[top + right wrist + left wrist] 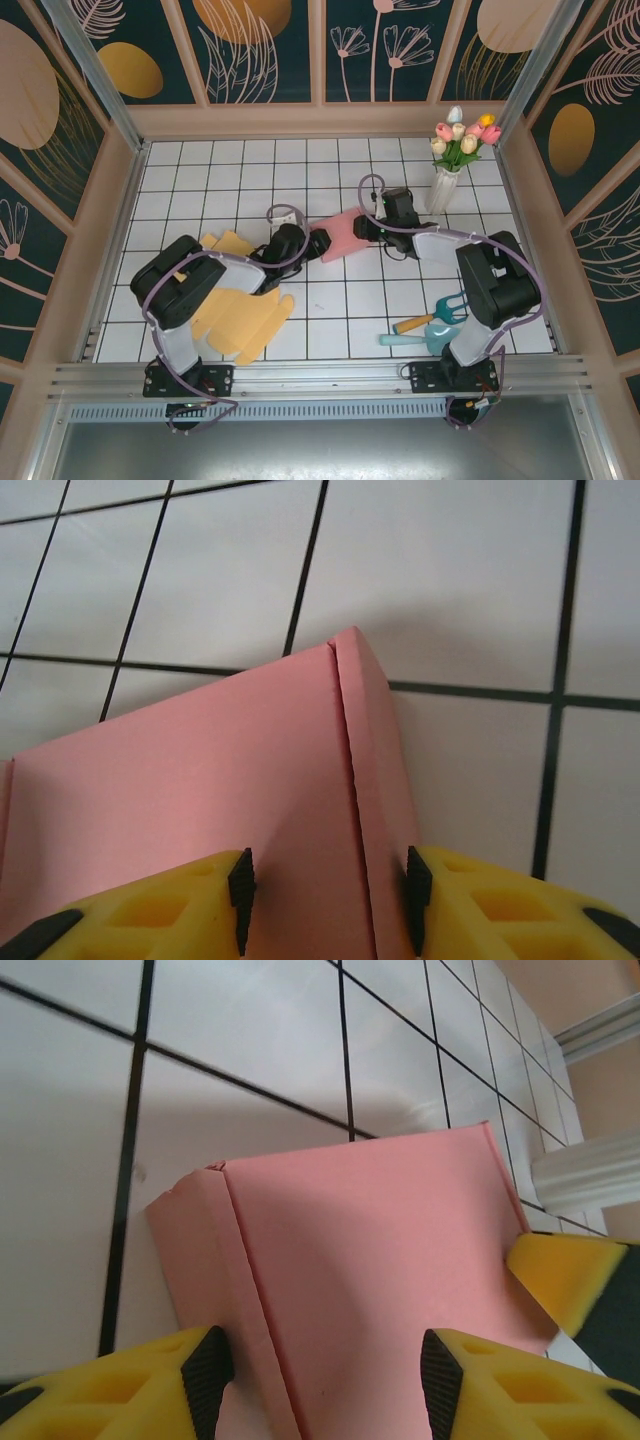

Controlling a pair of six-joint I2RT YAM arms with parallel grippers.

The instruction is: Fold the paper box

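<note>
Both pairs of jaws, spread, straddle end creases of the pink paper box (343, 238), mostly flat; folding seems barely begun.

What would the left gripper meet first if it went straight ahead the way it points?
The pink paper box: the left gripper sits right over that sheet, jaws apart. Beyond its far edge, probably the right gripper's finger; depth unclear.
</note>
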